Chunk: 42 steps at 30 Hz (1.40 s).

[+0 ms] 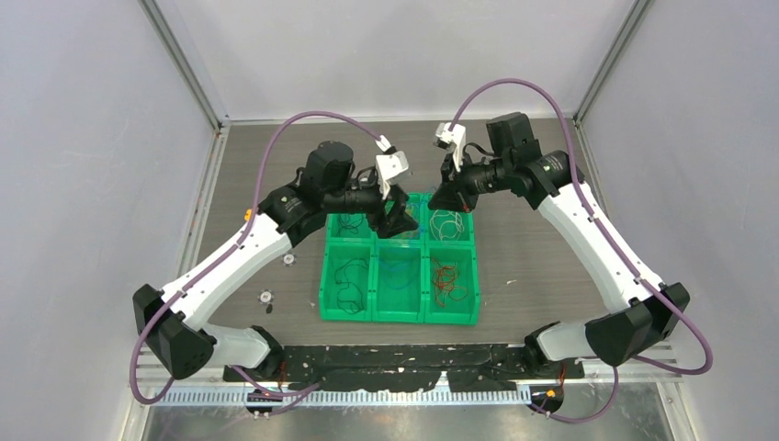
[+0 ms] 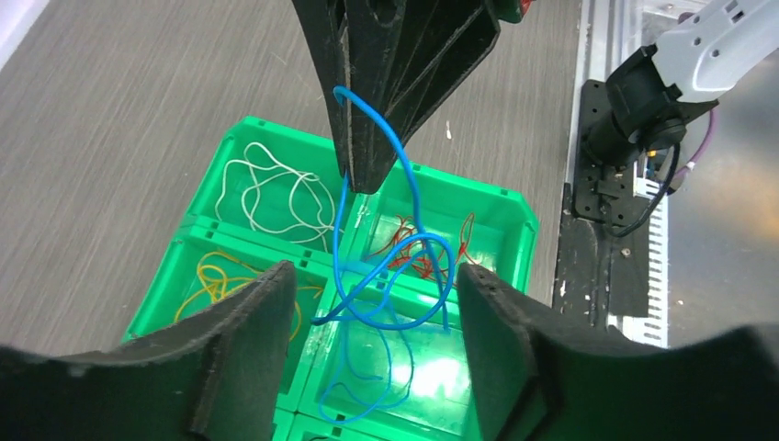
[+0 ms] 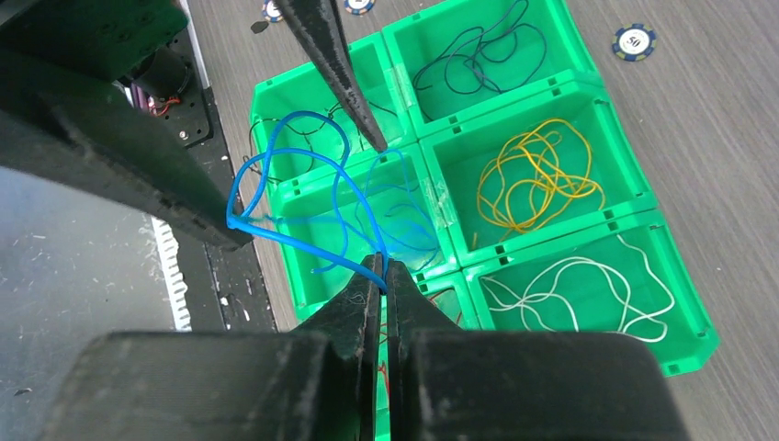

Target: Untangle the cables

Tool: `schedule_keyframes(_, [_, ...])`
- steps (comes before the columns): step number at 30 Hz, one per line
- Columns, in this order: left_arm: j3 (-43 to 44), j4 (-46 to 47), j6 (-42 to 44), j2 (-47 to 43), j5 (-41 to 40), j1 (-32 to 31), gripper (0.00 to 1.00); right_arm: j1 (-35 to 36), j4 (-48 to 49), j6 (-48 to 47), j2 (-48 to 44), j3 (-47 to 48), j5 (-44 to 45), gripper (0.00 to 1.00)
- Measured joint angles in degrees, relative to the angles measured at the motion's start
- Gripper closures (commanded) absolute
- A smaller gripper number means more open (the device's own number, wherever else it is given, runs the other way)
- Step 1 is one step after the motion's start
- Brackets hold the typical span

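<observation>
Your right gripper [image 3: 384, 266] pinches a thin blue cable [image 3: 303, 249] hanging in curly loops; your left gripper [image 2: 377, 276] holds its jaws apart.

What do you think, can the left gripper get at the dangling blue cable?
Likely yes: held by the shut right gripper, the blue cable hangs between the left gripper's open fingers, nothing blocking.

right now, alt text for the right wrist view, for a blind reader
The right tool, shut, pinches a blue cable whose loops hang over a green six-part bin. The cable's far bend touches one finger of the open left tool. A yellow cable and a white cable lie in separate compartments.
</observation>
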Motion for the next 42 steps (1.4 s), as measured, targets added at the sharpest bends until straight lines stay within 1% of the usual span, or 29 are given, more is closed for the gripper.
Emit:
schedule_keyframes(1, [-0.2, 0.0, 0.2, 0.0, 0.2, 0.0, 0.13, 0.1, -0.1, 0.1, 0.0, -0.2, -0.1, 0.95])
schedule_keyframes(2, [-0.5, 0.3, 0.5, 0.0, 0.7, 0.0, 0.07, 0.1, -0.2, 0.3, 0.0, -0.5, -0.1, 0.95])
schedule_keyframes(3, [-0.7, 0.3, 0.6, 0.0, 1.1, 0.0, 0.05, 0.1, -0.3, 0.4, 0.0, -0.5, -0.1, 0.95])
schedule_keyframes(5, [-1.4, 0.4, 0.5, 0.0, 2.3, -0.2, 0.03, 0.2, -0.3, 0.9, 0.0, -0.6, 0.2, 0.95])
schedule_keyframes(6, [-1.8, 0.4, 0.5, 0.0, 2.8, -0.3, 0.05, 0.2, -0.3, 1.2, 0.0, -0.6, 0.4, 0.95])
schedule_keyframes(7, [-2.0, 0.4, 0.5, 0.0, 3.1, -0.4, 0.09, 0.2, -0.2, 1.5, 0.0, -0.6, 0.5, 0.95])
schedule_keyframes(9, [-2.3, 0.4, 0.2, 0.0, 3.1, -0.7, 0.22, 0.2, -0.2, 2.2, 0.1, -0.6, 0.6, 0.95])
schedule_keyframes(11, [-2.3, 0.4, -0.2, 0.2, 2.3, -0.8, 0.46, 0.2, -0.2, 2.6, 0.1, -0.6, 0.5, 0.95])
schedule_keyframes(12, [-2.3, 0.5, -0.5, 0.3, 1.8, -0.8, 0.61, 0.2, -0.2, 2.8, 0.2, -0.6, 0.3, 0.95])
schedule_keyframes(13, [-2.3, 0.5, -0.7, 0.7, 1.2, -0.8, 0.8, 0.2, -0.2, 3.0, 0.2, -0.6, 0.1, 0.95])
schedule_keyframes(14, [-2.3, 0.5, -1.0, 1.1, 0.8, -0.8, 0.96, 0.2, -0.2, 3.0, 0.2, -0.6, -0.2, 0.94])
schedule_keyframes(15, [-2.2, 0.5, -1.0, 1.4, 0.5, -0.8, 1.0, 0.2, -0.2, 3.0, 0.2, -0.6, -0.4, 0.94])
schedule_keyframes(19, [-2.5, 0.7, -1.2, 1.7, 0.3, -0.5, 1.0, -0.3, -1.5, 2.1, 0.2, -0.6, -1.0, 0.95])
schedule_keyframes(23, [-5.5, 5.4, -2.8, -1.0, 1.5, 0.3, 1.0, -1.1, -2.4, 0.1, 0.6, -2.0, -2.6, 0.95])
schedule_keyframes(27, [-8.0, 9.9, -7.1, -3.5, 1.5, 0.7, 1.0, -0.8, -2.2, -2.8, 2.4, -5.4, -5.1, 0.95])
schedule_keyframes(31, [-8.0, 11.7, -11.6, -3.6, 1.0, 0.9, 1.0, 1.2, -1.0, -4.8, 5.0, -7.4, -6.3, 0.95])
schedule_keyframes(33, [-8.0, 12.2, -13.2, -3.6, 0.9, 1.0, 1.0, 2.6, -0.6, -5.3, 5.9, -7.4, -6.6, 0.83])
schedule_keyframes(34, [-8.0, 12.3, -13.6, -3.6, 0.9, 1.1, 1.0, 3.5, -0.4, -5.7, 6.3, -7.4, -6.8, 0.65])
schedule_keyframes(35, [-8.0, 12.5, -13.6, -3.6, 1.0, 1.2, 1.0, 3.9, -0.5, -6.0, 6.6, -7.3, -6.6, 0.56])
schedule_keyframes(36, [-8.0, 12.9, -13.5, -3.7, 1.1, 1.2, 1.0, 4.1, -1.2, -6.4, 6.8, -7.3, -6.5, 0.39])
schedule_keyframes(37, [-8.0, 13.1, -13.1, -4.1, 1.2, 1.4, 1.0, 4.0, -2.2, -7.1, 7.1, -7.3, -6.3, 0.33])
schedule_keyframes(38, [-8.4, 13.3, -12.7, -4.8, 1.4, 1.5, 1.0, 3.5, -3.3, -7.7, 7.4, -7.2, -6.3, 0.21])
schedule_keyframes(39, [-9.4, 13.4, -11.8, -6.1, 1.7, 1.6, 1.0, 2.8, -4.5, -8.6, 7.7, -7.1, -6.3, 0.15])
schedule_keyframes(40, [-10.7, 13.4, -11.2, -7.4, 1.9, 1.7, 1.0, 1.2, -6.0, -9.7, 7.8, -7.1, -6.6, 0.05])
schedule_keyframes(41, [-12.6, 13.4, -10.2, -9.2, 2.3, 1.7, 1.0, -0.7, -7.6, -10.7, 7.8, -7.0, -6.8, 0.01])
schedule_keyframes(42, [-14.5, 13.3, -9.6, -10.8, 2.5, 1.8, 1.0, -3.0, -9.4, -12.0, 7.8, -6.7, -7.0, 0.03])
